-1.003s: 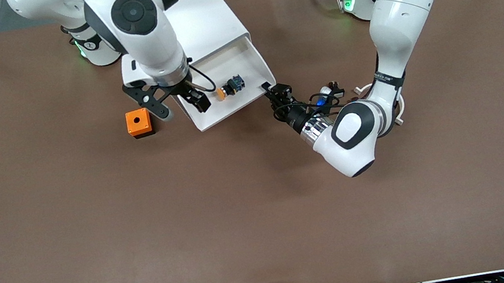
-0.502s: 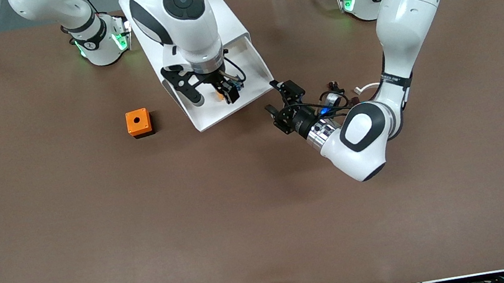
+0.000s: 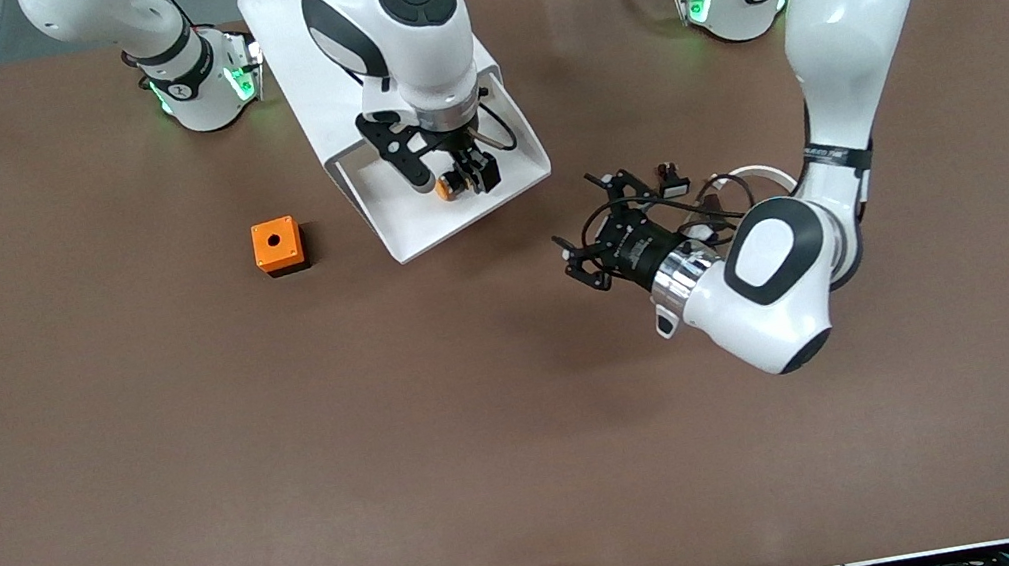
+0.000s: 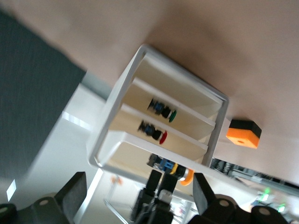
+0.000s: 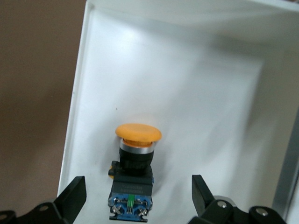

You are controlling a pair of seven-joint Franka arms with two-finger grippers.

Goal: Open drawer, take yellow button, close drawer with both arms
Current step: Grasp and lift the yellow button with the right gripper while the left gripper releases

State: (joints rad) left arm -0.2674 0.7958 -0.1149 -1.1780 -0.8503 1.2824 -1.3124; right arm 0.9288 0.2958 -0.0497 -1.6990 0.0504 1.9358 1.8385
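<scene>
The white cabinet (image 3: pixel 298 63) stands near the arms' bases, and its uppermost drawer (image 3: pixel 415 226) is pulled open toward the front camera. The button (image 3: pixel 446 188) lies on its side in the drawer. The right wrist view shows its orange cap, black body and blue rear end (image 5: pixel 133 172) on the drawer floor (image 5: pixel 196 93). My right gripper (image 3: pixel 450 175) is open over the button, one finger on each side (image 5: pixel 138 200), not touching it. My left gripper (image 3: pixel 582 228) is open and empty over the table, off the drawer's corner, and faces the cabinet (image 4: pixel 138 198).
An orange cube with a hole (image 3: pixel 277 246) sits on the brown table beside the drawer, toward the right arm's end. In the left wrist view the lower drawers hold a green-capped button (image 4: pixel 162 109) and a red-capped one (image 4: pixel 154 132).
My right gripper moved from the drawer's edge near the cube to over the button. My left gripper came away from the drawer's front corner, opened and drew back over the table.
</scene>
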